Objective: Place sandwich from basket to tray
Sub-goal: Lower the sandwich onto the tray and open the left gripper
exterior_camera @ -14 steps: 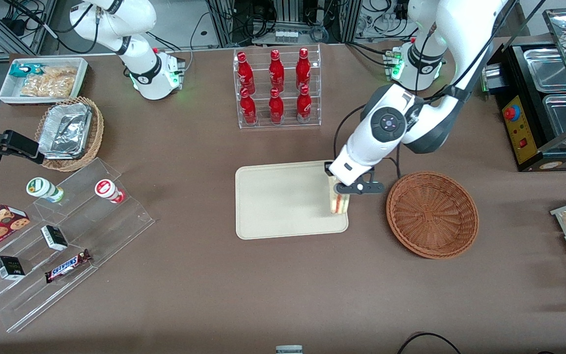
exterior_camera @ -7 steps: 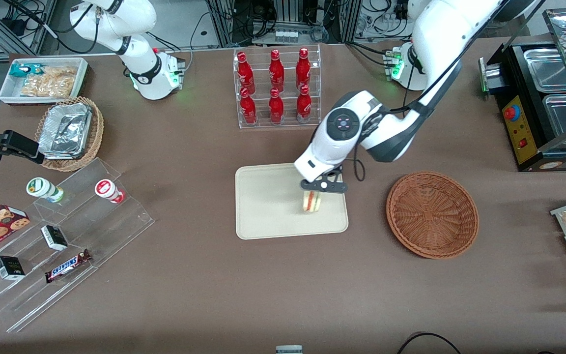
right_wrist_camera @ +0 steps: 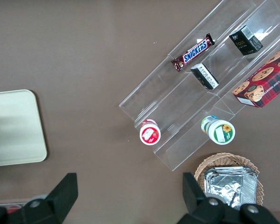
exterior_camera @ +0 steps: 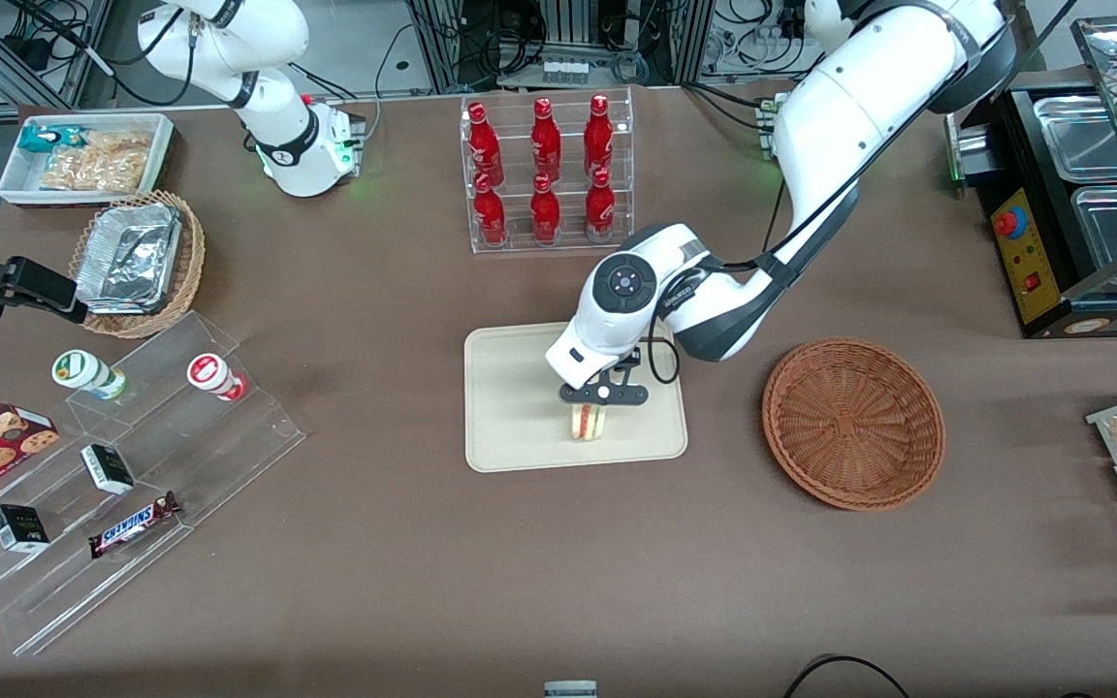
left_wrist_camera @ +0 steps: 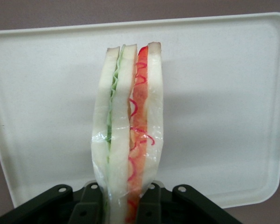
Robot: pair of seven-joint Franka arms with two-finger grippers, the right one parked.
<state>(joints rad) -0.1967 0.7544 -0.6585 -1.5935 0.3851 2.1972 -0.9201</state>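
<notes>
Front cam: gripper (exterior_camera: 590,407) mostly hidden under the wrist body; only the black finger bar shows, above the sandwich (exterior_camera: 588,423). Sandwich's upper part covered by that bar, filling layers too small to sort. Contact betw. sandwich base and tray (exterior_camera: 520,407) can't be judged. Tray's upper right area covered by the arm.

Wrist cam: sandwich (left_wrist_camera: 128,130) base cut off by frame edge, wedged betw. the black fingers (left_wrist_camera: 86,207), whose tips lie past the edge. Tray (left_wrist_camera: 214,107) rim clipped at one side; sandwich blocks its middle. Basket (exterior_camera: 852,423) not seen here.

Parked-arm cam: tray (right_wrist_camera: 14,128) cut by frame edge.
</notes>
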